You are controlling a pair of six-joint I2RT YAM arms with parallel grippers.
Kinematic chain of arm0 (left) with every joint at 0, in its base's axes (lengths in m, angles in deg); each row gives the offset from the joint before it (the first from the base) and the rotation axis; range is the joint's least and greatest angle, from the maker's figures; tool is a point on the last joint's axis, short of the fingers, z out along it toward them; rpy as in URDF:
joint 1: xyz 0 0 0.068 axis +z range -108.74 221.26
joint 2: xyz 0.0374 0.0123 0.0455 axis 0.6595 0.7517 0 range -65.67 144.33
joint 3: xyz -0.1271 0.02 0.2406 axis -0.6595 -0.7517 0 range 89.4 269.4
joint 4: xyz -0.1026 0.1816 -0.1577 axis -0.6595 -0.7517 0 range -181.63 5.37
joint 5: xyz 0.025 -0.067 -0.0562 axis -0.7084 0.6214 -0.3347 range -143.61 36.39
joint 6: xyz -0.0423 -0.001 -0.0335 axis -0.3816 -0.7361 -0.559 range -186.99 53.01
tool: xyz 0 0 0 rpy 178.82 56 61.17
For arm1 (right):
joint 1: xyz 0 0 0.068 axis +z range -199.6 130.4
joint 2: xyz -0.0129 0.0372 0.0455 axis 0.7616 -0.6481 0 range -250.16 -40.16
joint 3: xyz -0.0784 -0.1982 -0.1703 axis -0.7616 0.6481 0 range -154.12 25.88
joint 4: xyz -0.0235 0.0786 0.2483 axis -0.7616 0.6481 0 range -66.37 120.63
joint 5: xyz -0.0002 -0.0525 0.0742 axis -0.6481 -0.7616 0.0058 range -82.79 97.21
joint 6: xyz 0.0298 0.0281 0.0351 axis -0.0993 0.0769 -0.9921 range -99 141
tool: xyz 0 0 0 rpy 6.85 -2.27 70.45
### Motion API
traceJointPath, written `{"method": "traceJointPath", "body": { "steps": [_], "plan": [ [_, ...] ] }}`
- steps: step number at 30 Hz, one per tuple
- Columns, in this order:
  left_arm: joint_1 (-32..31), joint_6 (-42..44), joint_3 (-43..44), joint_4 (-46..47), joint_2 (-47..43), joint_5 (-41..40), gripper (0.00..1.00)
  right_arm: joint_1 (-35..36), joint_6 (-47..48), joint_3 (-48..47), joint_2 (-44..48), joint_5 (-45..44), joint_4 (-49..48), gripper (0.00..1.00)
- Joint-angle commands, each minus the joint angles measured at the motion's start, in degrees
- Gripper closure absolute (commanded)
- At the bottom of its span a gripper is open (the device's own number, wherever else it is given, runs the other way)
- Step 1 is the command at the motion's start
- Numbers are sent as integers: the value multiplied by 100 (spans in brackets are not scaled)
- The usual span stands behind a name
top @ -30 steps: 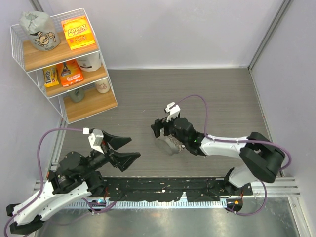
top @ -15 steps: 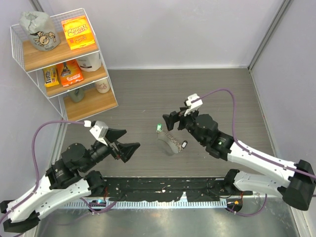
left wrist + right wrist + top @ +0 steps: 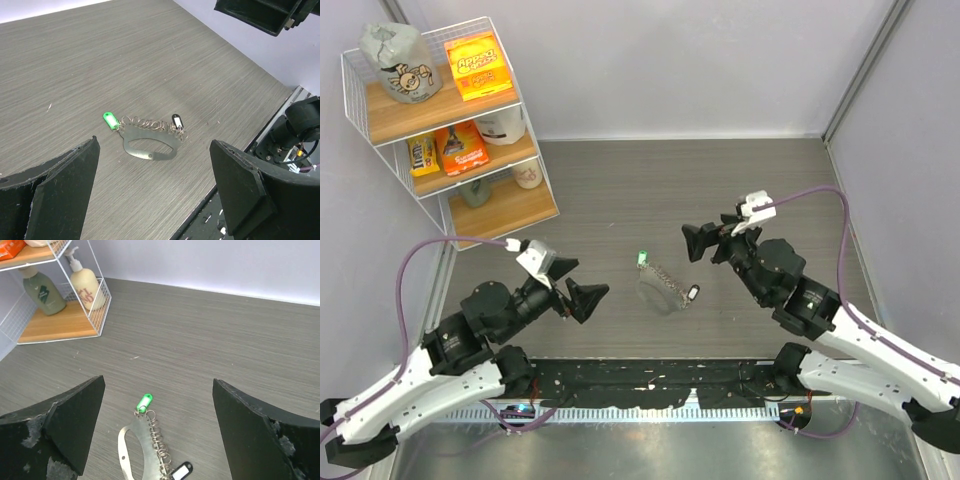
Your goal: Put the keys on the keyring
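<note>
**Keyring on the table, both arms standing off**

The keyring [image 3: 148, 136] lies flat mid-table [image 3: 720, 170], between the two arms and touched by neither. The green key [image 3: 110, 119] sits at one end of its coiled chain, touching it; a black-and-white tag [image 3: 177, 120] sits at the other. Whether the key is really threaded on is too small to tell. The left fingers [image 3: 65, 185] and right fingers [image 3: 60, 425] are spread wide and hold nothing. Either the work is done or no grasp has begun.
</note>
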Motion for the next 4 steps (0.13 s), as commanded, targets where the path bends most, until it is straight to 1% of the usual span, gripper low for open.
{"method": "traceJointPath", "body": {
  "steps": [1, 4],
  "plan": [
    [6, 130, 244, 273, -19, -63, 0, 51, -130, -417, -111, -284, 326, 5],
    [6, 122, 253, 238, -72, -45, 0, 112, -77, -436, -183, -371, 232, 5]
  ]
}}
